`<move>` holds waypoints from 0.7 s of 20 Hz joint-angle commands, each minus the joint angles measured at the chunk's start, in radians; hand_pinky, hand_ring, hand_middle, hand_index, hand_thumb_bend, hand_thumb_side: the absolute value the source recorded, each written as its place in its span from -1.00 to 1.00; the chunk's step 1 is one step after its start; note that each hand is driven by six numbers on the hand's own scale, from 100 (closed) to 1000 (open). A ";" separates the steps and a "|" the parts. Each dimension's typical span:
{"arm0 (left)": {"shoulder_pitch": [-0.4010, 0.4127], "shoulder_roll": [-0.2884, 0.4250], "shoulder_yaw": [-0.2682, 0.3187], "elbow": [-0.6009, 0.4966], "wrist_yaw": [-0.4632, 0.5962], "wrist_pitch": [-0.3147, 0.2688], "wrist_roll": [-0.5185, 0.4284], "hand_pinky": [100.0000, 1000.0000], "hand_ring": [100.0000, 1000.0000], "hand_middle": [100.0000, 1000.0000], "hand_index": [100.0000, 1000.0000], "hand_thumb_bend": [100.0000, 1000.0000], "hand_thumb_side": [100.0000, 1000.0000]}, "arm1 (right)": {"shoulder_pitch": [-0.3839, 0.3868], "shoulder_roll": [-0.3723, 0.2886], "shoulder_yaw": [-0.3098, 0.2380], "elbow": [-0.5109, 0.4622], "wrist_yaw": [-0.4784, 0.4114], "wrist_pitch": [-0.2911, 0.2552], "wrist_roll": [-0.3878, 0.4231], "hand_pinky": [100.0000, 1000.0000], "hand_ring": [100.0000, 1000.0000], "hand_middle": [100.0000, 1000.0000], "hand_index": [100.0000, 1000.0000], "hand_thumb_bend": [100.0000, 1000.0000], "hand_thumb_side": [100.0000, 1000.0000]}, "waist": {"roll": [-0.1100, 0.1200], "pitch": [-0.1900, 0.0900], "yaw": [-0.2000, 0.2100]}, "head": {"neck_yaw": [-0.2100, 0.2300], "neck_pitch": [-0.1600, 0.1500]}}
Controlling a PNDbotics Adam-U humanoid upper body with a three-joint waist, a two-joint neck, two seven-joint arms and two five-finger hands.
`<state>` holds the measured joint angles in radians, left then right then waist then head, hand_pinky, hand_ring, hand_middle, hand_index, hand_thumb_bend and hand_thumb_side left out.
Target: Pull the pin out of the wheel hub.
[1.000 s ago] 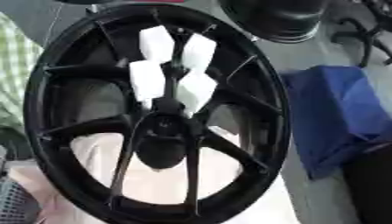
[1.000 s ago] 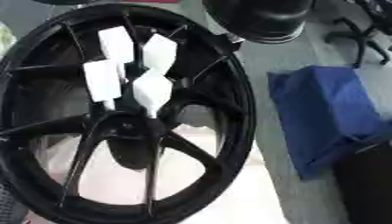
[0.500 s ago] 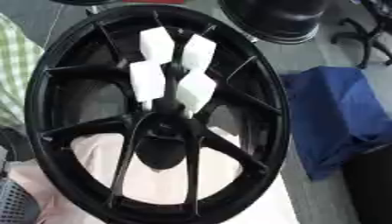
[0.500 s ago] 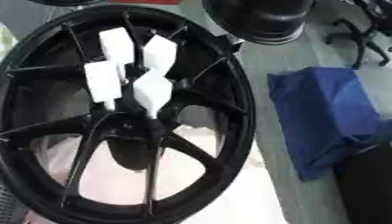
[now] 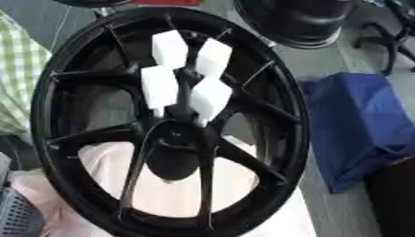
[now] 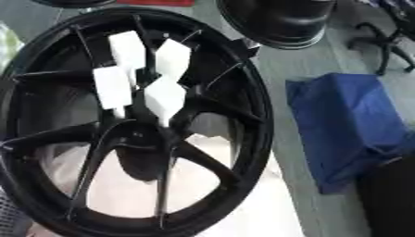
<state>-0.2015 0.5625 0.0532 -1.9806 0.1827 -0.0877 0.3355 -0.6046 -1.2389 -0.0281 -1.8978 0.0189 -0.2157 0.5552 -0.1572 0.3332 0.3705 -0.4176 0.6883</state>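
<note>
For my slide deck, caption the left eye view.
Black wheel lying flat, four white blocks clustered at its hub, blue cloth beside it.

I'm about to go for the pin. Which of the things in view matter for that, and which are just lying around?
For the job:
- black wheel, lying flat close to the camera
- four white blocks clustered at its hub, probably the pins' handles

Lying about:
- blue cloth to the right
- second black wheel behind
- chair base at far right

Neither hand is in view.
</note>
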 commanded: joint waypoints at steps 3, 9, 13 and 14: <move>-0.008 0.030 0.009 -0.019 -0.003 -0.003 -0.001 0.40 0.09 -0.01 0.48 -0.48 0.48 | 0.011 -0.059 0.020 -0.070 0.059 -0.011 0.027 0.68 0.57 0.44 0.60 -0.60 -0.70 | 0.004 -0.022 0.005 | -0.014 0.001; -0.018 0.031 0.005 -0.019 -0.003 -0.003 -0.005 0.40 0.08 -0.01 0.48 -0.48 0.48 | 0.018 -0.070 0.072 -0.102 0.136 -0.060 0.051 0.68 0.61 0.49 0.65 -0.44 -0.73 | -0.006 -0.011 0.019 | -0.030 0.004; -0.027 0.033 0.001 -0.019 -0.004 -0.004 -0.010 0.40 0.08 -0.01 0.48 -0.48 0.48 | 0.002 -0.058 0.107 -0.102 0.179 -0.093 0.046 0.69 0.62 0.50 0.66 -0.40 -0.80 | -0.015 -0.003 0.032 | -0.042 0.000; -0.027 0.034 0.001 -0.019 -0.005 -0.004 -0.010 0.40 0.08 -0.01 0.48 -0.48 0.48 | -0.003 -0.055 0.111 -0.102 0.184 -0.097 0.044 0.69 0.62 0.50 0.66 -0.40 -0.81 | -0.017 -0.001 0.035 | -0.045 -0.002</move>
<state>-0.2192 0.5631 0.0520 -1.9806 0.1827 -0.0899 0.3289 -0.5941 -1.2637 0.0875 -1.9883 0.1875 -0.3034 0.6017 -0.1835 0.3472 0.4060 -0.4554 0.6926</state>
